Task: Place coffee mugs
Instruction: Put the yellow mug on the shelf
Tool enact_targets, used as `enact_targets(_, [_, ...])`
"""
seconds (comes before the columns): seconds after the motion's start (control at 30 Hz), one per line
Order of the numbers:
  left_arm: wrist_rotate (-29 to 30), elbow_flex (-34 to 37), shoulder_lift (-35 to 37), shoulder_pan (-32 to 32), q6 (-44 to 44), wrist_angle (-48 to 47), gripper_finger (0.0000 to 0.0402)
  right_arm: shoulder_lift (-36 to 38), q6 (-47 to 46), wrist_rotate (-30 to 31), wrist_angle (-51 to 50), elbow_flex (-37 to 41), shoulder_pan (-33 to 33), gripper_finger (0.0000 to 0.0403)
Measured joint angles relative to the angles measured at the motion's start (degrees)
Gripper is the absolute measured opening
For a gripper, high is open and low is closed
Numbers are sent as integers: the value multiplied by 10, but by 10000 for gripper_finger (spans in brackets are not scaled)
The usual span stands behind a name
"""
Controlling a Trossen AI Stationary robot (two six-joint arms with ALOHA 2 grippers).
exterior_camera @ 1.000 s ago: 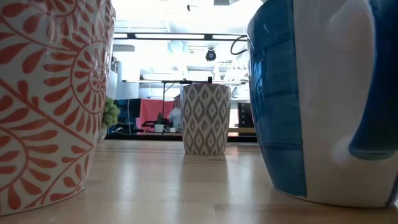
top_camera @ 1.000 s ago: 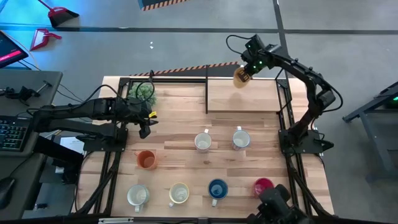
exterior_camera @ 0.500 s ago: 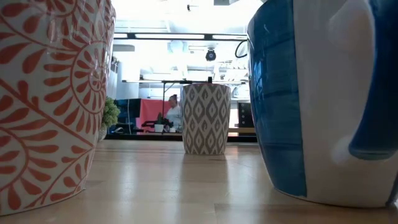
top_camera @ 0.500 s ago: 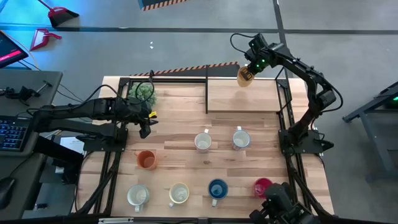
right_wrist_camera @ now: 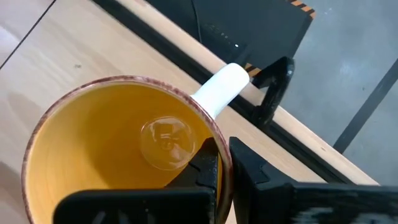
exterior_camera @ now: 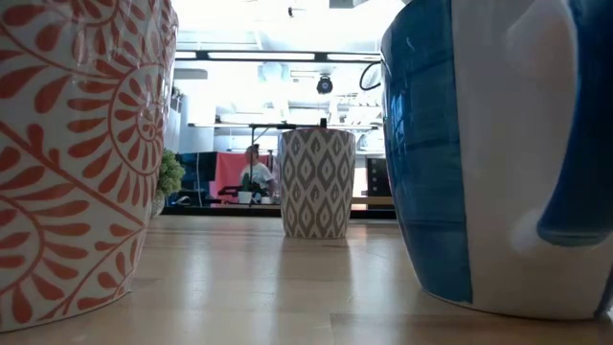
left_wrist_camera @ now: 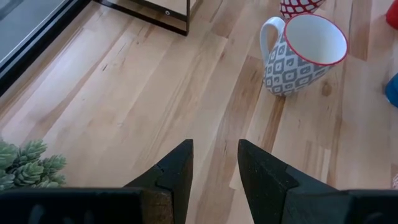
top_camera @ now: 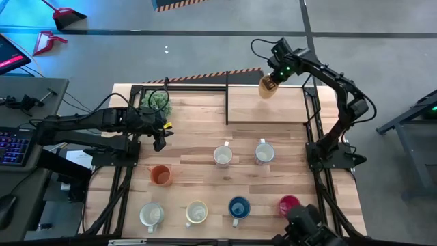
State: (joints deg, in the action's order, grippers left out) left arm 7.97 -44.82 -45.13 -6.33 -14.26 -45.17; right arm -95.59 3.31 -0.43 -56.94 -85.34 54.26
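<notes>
Right pincer [right_wrist_camera: 222, 163] clamps yellow mug [right_wrist_camera: 118, 149] rim.

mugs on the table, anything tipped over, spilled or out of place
Nothing stands out. The mugs on the table stand upright in rows, nothing spilled. The only one off the surface is the yellow mug, held by its rim in the right gripper above the far edge. The left gripper hovers open and empty.

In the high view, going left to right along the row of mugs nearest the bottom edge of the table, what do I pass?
White ceramic mug → cream mug with a yellowish inside → blue-lined mug → red-pink mug, partly hidden by the dark camera mount at the table edge.
</notes>
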Motion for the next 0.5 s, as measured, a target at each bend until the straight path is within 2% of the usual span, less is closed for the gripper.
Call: enact_targets(0.5, [3, 0, 0, 0, 4, 0, 115, -47, -34, 8, 28, 0, -29, 0])
